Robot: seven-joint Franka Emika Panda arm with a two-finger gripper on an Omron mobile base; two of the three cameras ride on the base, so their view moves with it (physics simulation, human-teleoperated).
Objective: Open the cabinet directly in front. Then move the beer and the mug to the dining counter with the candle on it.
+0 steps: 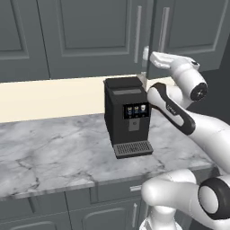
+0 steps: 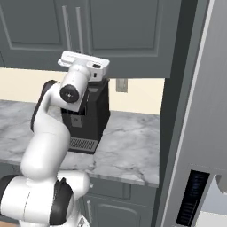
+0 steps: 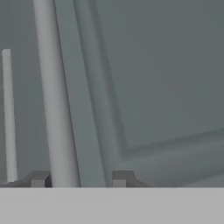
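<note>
The cabinet point(image 1: 94, 31) is a dark grey wall unit with two tall doors straight ahead, and the right door looks slightly ajar. My gripper point(image 3: 80, 178) is raised to the right door's silver bar handle point(image 3: 59, 113). That bar runs up between my fingertips, close to the left fingertip point(image 3: 39, 178), and a gap remains on the right side. The jaws stand open around it. From the left base view the gripper point(image 1: 145, 54) sits at the lower end of the right door's handle. The left door's handle point(image 3: 6, 113) shows further left. The beer, the mug, the dining counter and the candle are out of view.
A black coffee machine point(image 1: 128, 117) stands on the marble worktop point(image 1: 54, 152) right under my arm. Dark base cabinets point(image 1: 45, 215) run below. A tall grey panel point(image 2: 199, 111) closes off the right side. A wall outlet point(image 2: 121, 85) sits on the cream backsplash.
</note>
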